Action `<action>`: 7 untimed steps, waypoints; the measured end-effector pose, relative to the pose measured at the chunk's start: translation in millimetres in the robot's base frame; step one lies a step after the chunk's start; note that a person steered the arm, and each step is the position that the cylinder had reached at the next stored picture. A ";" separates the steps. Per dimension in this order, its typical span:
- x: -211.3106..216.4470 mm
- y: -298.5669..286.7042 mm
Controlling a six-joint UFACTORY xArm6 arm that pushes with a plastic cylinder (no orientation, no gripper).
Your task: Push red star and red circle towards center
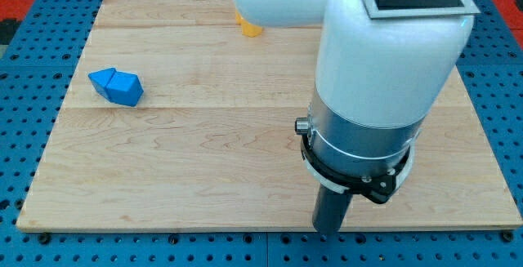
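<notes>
No red star and no red circle shows in the camera view; the arm's white body (384, 46) may hide them. My tip (328, 233) is the lower end of the dark rod, near the bottom edge of the wooden board (204, 161), right of the middle. Two blue blocks (117, 86) lie touching each other at the view's left, far from my tip. A yellow block (250, 28) peeks out from under the arm at the view's top.
The arm's white body and grey collar cover much of the board's right half. A blue perforated table (24, 136) surrounds the board on all sides.
</notes>
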State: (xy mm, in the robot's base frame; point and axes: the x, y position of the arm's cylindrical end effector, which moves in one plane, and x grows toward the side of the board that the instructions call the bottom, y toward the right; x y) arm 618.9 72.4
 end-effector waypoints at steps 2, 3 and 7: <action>-1.3 155.8; -31.6 126.9; -95.3 74.4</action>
State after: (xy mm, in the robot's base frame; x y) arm 523.6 146.7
